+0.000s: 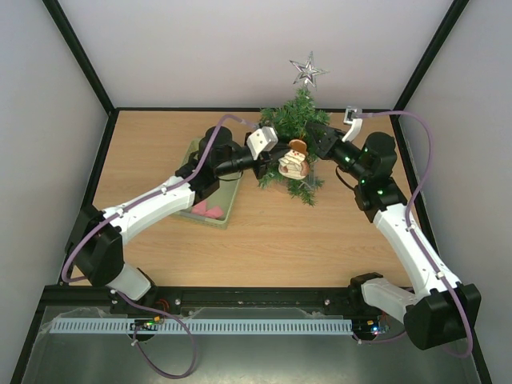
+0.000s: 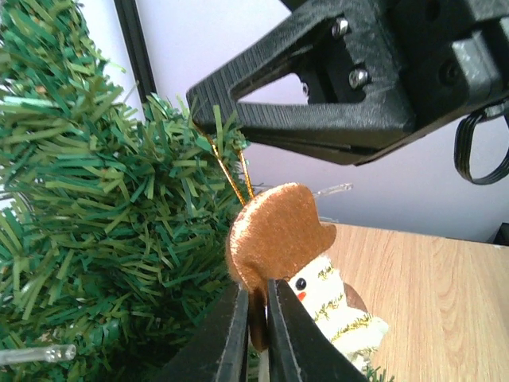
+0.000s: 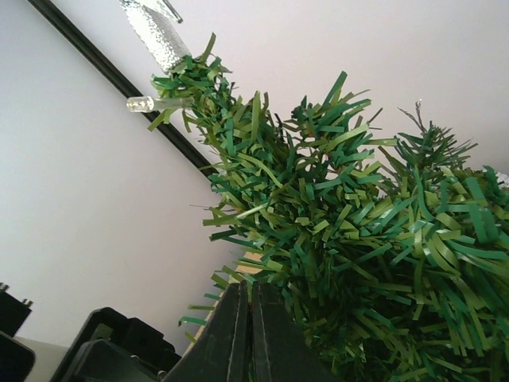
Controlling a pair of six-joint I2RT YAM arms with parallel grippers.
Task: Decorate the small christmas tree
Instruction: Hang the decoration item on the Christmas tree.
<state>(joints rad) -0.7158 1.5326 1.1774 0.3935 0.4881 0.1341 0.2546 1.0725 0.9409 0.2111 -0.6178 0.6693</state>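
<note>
Left gripper (image 2: pixel 258 293) pinches the snowman ornament (image 2: pixel 280 232); right gripper (image 3: pixel 249 291) clenched beside the small christmas tree (image 3: pixel 358 239)

Bright, even overhead light, faint soft shadows on the wooden table (image 1: pixel 264 240), pale back wall (image 1: pixel 240 48) near washed out, satin sheen on snowman ornament (image 2: pixel 278 231), small christmas tree (image 3: pixel 358 239) needles sharp up close, silver star (image 1: pixel 307 70) glinting.

- pale green rectangular basket (image 1: pixel 230 210): mostly under white left arm (image 1: pixel 152 204); pink contents unidentifiable
- small dark-green artificial christmas tree (image 1: pixel 298 112): base hidden behind brown-hatted white snowman ornament (image 1: pixel 294 162)
- left wrist view: snowman's lower body cut by bottom edge
- right wrist view: silver glitter star (image 3: pixel 155 32) cropped at top, 1 point visible
</note>
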